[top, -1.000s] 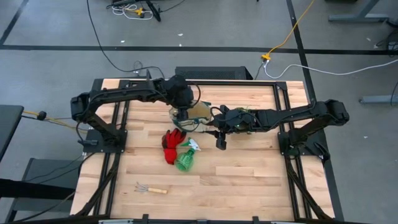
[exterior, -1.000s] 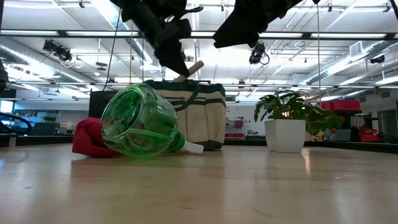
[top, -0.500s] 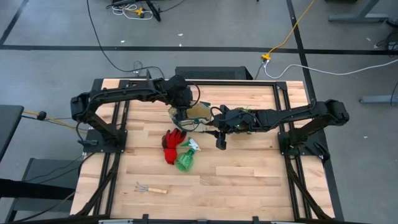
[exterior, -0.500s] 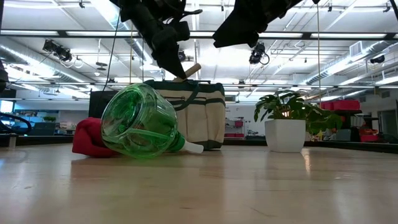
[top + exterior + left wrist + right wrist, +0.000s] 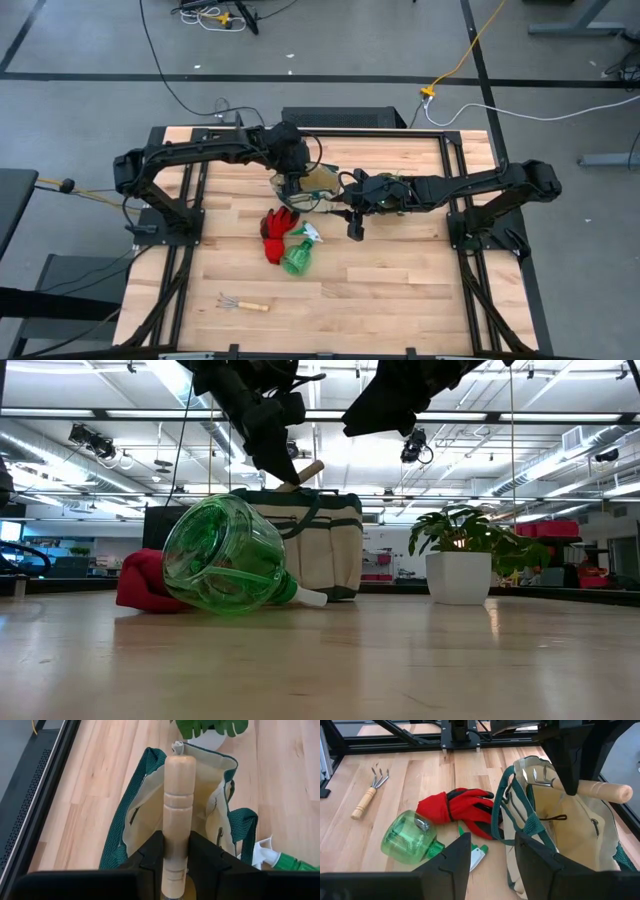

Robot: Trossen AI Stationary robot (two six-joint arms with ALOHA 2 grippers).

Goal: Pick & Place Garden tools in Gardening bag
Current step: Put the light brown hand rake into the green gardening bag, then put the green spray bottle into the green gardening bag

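Observation:
The cream gardening bag (image 5: pixel 318 182) with green trim stands open at mid-table. My left gripper (image 5: pixel 176 847) hangs over its mouth, shut on a wooden-handled rake (image 5: pixel 178 795) whose metal tines (image 5: pixel 540 775) sit inside the bag's mouth. My right gripper (image 5: pixel 492 855) is part open in the air, above and to the right of the bag. Red gloves (image 5: pixel 457 810) and the green spray bottle (image 5: pixel 410 837), on its side, lie on the table beside the bag. A second rake (image 5: pixel 367 795) lies near the front left. My left gripper pinches the rake's wooden handle (image 5: pixel 176 862) between its two fingers, on the part toward the metal end. The fingers come slanting down from above. The handle's rounded free end (image 5: pixel 308 468) sticks out past them, tilted upward above the bag's rim; the rake is clear of the table. My right gripper: its fingers do not touch the bag's rim.
A potted plant (image 5: pixel 465 550) in a white pot stands just beyond the bag, under my right arm in the high view. Bare wood lies along the table's front and right (image 5: pixel 400 290).

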